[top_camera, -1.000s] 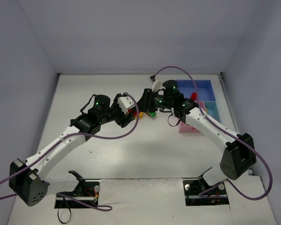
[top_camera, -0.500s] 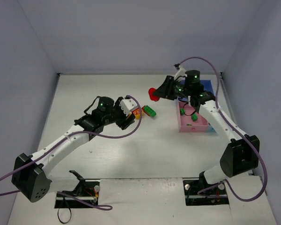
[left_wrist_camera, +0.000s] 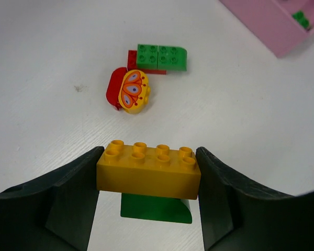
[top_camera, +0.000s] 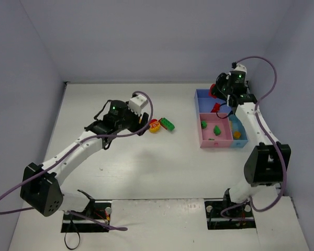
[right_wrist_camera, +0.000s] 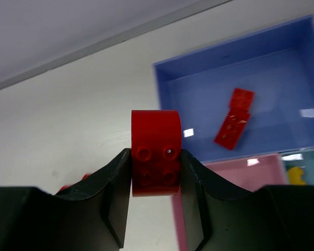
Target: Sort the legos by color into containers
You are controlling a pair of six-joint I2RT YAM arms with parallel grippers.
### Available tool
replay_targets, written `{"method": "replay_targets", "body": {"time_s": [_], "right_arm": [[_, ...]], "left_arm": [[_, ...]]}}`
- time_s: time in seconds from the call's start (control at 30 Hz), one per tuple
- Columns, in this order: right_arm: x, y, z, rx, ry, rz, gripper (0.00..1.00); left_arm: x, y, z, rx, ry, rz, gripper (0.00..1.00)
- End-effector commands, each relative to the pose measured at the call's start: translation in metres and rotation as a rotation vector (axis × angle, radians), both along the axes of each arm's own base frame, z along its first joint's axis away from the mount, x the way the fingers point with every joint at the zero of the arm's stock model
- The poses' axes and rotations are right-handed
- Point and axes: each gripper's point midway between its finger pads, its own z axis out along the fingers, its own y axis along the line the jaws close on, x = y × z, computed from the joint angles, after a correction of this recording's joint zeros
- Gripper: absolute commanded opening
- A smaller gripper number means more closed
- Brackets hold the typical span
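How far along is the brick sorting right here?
Done: a flat red brick in the blue compartment, green bricks in the pink one, a yellow piece in the light-blue one. In hand: the right gripper holds a curved red brick, the left gripper a yellow brick. Left: loose green bricks and red-yellow pieces on the table.

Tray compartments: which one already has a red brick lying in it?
The large blue compartment: a red brick lies on its floor. The pink one holds green bricks, the small light-blue one a yellow piece.
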Motion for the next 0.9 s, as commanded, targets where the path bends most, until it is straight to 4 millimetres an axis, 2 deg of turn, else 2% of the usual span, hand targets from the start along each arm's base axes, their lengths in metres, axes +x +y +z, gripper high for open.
{"method": "replay_targets", "body": {"time_s": [0.0, 0.03, 0.07, 0.1, 0.13, 0.17, 0.23, 0.27, 0.3, 0.33, 0.37, 0.43, 0.47, 0.5, 0.57, 0.6, 0.67, 0.7, 0.77, 0.8, 0.83, 0.87], "right_arm": [[0.036, -0.057, -0.004, -0.164, -0.034, -0.261, 0.00], [0.043, -0.064, -0.004, -0.172, -0.039, -0.284, 0.01], [0.049, -0.072, -0.019, -0.202, -0.008, -0.315, 0.03], [0.057, -0.074, -0.017, -0.210, -0.031, -0.325, 0.05], [0.064, -0.075, -0.017, -0.217, -0.036, -0.327, 0.05], [0.070, -0.077, -0.034, -0.236, -0.006, -0.324, 0.05], [0.081, -0.079, -0.040, -0.248, -0.003, -0.332, 0.08], [0.085, -0.079, -0.055, -0.257, 0.022, -0.324, 0.08], [0.089, -0.078, -0.059, -0.259, 0.021, -0.321, 0.10], [0.092, -0.077, -0.063, -0.257, 0.024, -0.314, 0.12], [0.095, -0.075, -0.071, -0.258, 0.035, -0.302, 0.21], [0.099, -0.070, -0.073, -0.259, 0.028, -0.268, 0.35], [0.100, -0.068, -0.074, -0.258, 0.026, -0.255, 0.46], [0.101, -0.065, -0.074, -0.261, 0.021, -0.234, 0.51], [0.100, -0.064, -0.068, -0.265, 0.005, -0.220, 0.61], [0.098, -0.063, -0.068, -0.266, -0.002, -0.209, 0.62], [0.093, -0.057, -0.053, -0.265, -0.041, -0.179, 0.65], [0.089, -0.056, -0.056, -0.264, -0.046, -0.170, 0.66], [0.079, -0.043, -0.032, -0.229, -0.101, -0.114, 0.66], [0.072, -0.031, -0.033, -0.216, -0.121, -0.070, 0.66], [0.061, -0.010, -0.004, -0.186, -0.201, 0.021, 0.65], [0.055, 0.003, 0.011, -0.172, -0.259, 0.069, 0.65]], "left_arm": [[0.019, -0.012, 0.068, -0.219, -0.051, 0.107, 0.00], [0.022, -0.013, 0.078, -0.268, -0.048, 0.137, 0.00], [0.023, -0.013, 0.083, -0.293, -0.046, 0.154, 0.00], [0.027, -0.012, 0.092, -0.347, -0.039, 0.205, 0.00], [0.028, -0.009, 0.097, -0.374, -0.035, 0.243, 0.00], [0.029, -0.008, 0.101, -0.401, -0.026, 0.270, 0.00], [0.031, -0.005, 0.108, -0.464, -0.004, 0.332, 0.00], [0.033, -0.002, 0.109, -0.483, 0.002, 0.364, 0.00], [0.036, -0.003, 0.120, -0.550, 0.002, 0.391, 0.00], [0.037, 0.000, 0.122, -0.570, 0.002, 0.418, 0.00], [0.041, 0.005, 0.120, -0.582, 0.004, 0.466, 0.00], [0.042, 0.007, 0.121, -0.625, 0.032, 0.508, 0.00], [0.042, 0.006, 0.121, -0.633, 0.034, 0.510, 0.00], [0.042, 0.005, 0.123, -0.666, 0.049, 0.518, 0.00], [0.045, 0.009, 0.120, -0.696, 0.053, 0.561, 0.00], [0.045, 0.007, 0.126, -0.742, 0.057, 0.564, 0.00], [0.046, 0.007, 0.128, -0.781, 0.066, 0.577, 0.00], [0.046, 0.006, 0.130, -0.811, 0.072, 0.577, 0.00], [0.048, 0.005, 0.133, -0.839, 0.082, 0.582, 0.00], [0.048, 0.003, 0.136, -0.873, 0.099, 0.589, 0.00], [0.048, 0.003, 0.139, -0.894, 0.110, 0.593, 0.00], [0.048, 0.001, 0.140, -0.919, 0.133, 0.601, 0.00]]}}
